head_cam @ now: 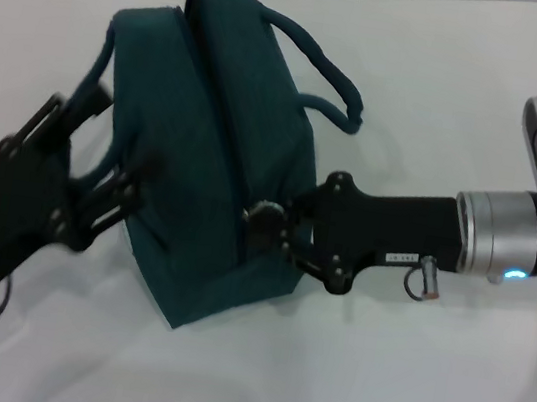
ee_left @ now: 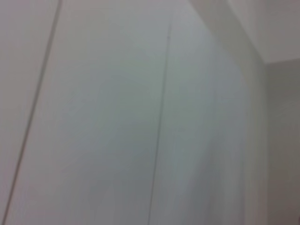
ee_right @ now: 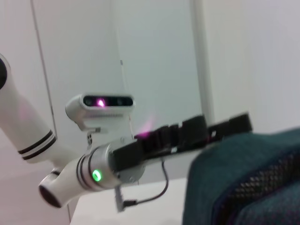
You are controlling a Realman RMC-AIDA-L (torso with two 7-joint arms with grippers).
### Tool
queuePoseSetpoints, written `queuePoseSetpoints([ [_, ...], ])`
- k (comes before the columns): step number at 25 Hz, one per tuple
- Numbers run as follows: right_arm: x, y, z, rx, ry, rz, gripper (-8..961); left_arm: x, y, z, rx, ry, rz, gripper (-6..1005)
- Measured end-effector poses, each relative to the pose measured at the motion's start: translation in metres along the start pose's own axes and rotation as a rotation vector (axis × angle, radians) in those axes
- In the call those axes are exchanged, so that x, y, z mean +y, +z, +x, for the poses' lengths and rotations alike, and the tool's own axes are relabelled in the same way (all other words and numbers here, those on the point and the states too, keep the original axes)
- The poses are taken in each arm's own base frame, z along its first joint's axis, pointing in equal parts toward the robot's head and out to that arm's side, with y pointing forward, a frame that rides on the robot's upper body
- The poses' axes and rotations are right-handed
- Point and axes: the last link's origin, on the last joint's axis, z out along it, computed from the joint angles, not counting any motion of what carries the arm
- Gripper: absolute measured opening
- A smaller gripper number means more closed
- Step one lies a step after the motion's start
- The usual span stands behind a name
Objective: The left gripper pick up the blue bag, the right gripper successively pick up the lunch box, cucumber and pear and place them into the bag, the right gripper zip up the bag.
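The blue bag (head_cam: 226, 144) stands on the white table, its top seam running from the far end to the near end. My right gripper (head_cam: 267, 223) is at the near end of the zipper, fingers closed together on the silver ring pull (head_cam: 265, 211). My left gripper (head_cam: 122, 134) is at the bag's left side by the left handle (head_cam: 100, 65), fingers spread apart. In the right wrist view the bag (ee_right: 248, 183) fills the near corner, with the left gripper (ee_right: 206, 131) behind it. The lunch box, cucumber and pear are out of sight.
The white table (head_cam: 403, 383) stretches around the bag. The bag's right handle (head_cam: 326, 88) hangs toward my right arm. The left wrist view shows only a pale wall (ee_left: 140, 117).
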Motion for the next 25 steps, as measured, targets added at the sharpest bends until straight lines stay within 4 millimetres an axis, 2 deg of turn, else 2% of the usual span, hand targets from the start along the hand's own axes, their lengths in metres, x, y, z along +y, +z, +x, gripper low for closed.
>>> queuePoseSetpoints([
  [4,-0.003,0.003,-0.008,-0.045,-0.064,0.013,21,0.009,-0.025,-0.004,-0.009,-0.027,0.061,859],
  [10,-0.006,0.005,-0.016,-0.088,-0.121,0.028,25,0.016,-0.038,-0.009,-0.035,-0.062,0.081,853],
  [11,-0.006,0.008,-0.018,-0.094,-0.127,0.023,25,0.018,-0.042,-0.018,-0.086,-0.087,0.101,852],
  [18,-0.007,0.014,-0.02,-0.093,-0.156,0.01,30,0.019,-0.037,-0.037,-0.196,-0.125,0.106,848],
  [25,-0.007,0.013,-0.019,-0.096,-0.153,0.018,34,0.022,-0.035,-0.039,-0.231,-0.173,0.052,847],
])
